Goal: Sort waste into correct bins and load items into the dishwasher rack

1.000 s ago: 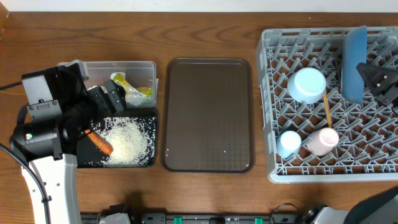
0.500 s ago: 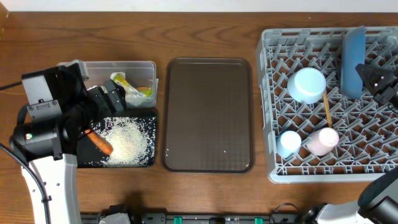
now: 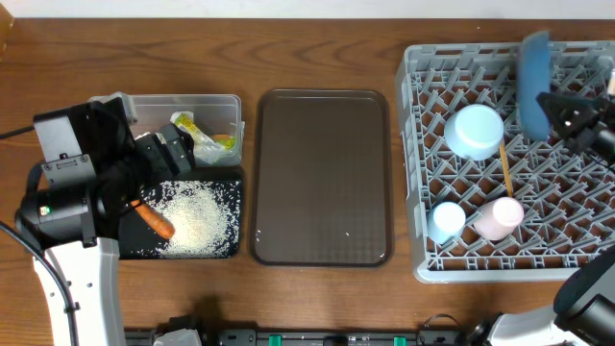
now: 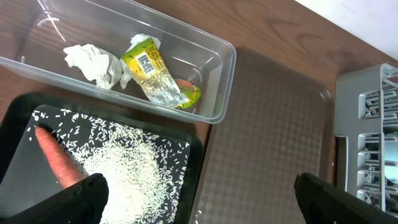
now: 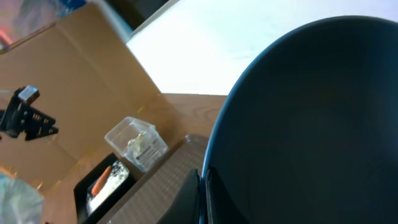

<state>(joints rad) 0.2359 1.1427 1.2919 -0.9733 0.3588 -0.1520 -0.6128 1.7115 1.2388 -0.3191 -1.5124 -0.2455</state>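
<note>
Overhead, the right gripper (image 3: pixel 550 104), closed tight on the blue plate (image 3: pixel 533 62) at its rim, holds it on edge above the rear of the dishwasher rack (image 3: pixel 408 173). So thin a pinch may let it slip.

Left wrist: the left gripper (image 4: pixel 211 200) gapes empty over the rice (image 4: pixel 124 162) in the black tray (image 4: pixel 194 155).

Right wrist: the blue plate hides the dishwasher rack, risking a missed slot.

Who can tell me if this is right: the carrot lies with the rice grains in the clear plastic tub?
Wrong bin. The carrot lies with the rice grains in the black tray, not the clear plastic tub, as the left wrist view shows.
</note>
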